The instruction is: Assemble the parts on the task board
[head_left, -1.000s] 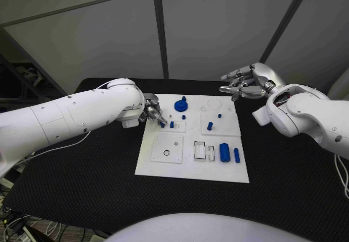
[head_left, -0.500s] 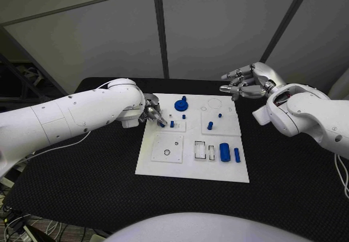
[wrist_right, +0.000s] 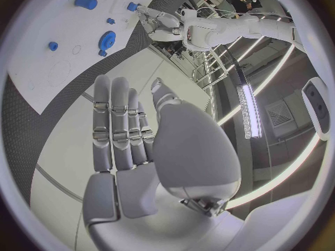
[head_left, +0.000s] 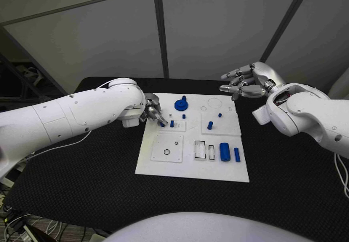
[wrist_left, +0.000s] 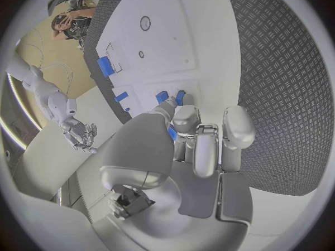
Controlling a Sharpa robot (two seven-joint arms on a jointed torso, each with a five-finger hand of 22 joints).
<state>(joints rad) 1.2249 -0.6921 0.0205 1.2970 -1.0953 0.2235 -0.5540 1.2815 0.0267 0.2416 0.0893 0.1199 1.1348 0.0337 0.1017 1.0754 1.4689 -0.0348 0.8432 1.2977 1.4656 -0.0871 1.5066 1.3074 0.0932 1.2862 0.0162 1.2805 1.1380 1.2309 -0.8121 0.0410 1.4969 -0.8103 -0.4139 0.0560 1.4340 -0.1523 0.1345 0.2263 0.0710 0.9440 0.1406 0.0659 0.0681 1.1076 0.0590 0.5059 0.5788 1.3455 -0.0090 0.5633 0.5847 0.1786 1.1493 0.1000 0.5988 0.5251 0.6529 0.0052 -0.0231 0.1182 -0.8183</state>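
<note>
White task board [head_left: 166, 166] lies in the middle of the black worktop [head_left: 87, 181]; small blue parts sit on it, among them a gear-like piece [head_left: 180, 105] near the far edge, short pegs [head_left: 210, 124] at mid-board, and a cylinder [head_left: 225, 152] toward the right; the left hand [head_left: 153, 114] rests at the board's left edge, its fingers [wrist_left: 197, 142] pinching a small blue part [wrist_left: 172, 133]; the right hand [head_left: 246, 83] hovers beyond the board's far right corner, fingers apart and holding nothing.

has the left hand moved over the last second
Barely. The left hand stays at the board's left edge beside the small blue pegs, holding a small blue piece, with no clear shift.
</note>
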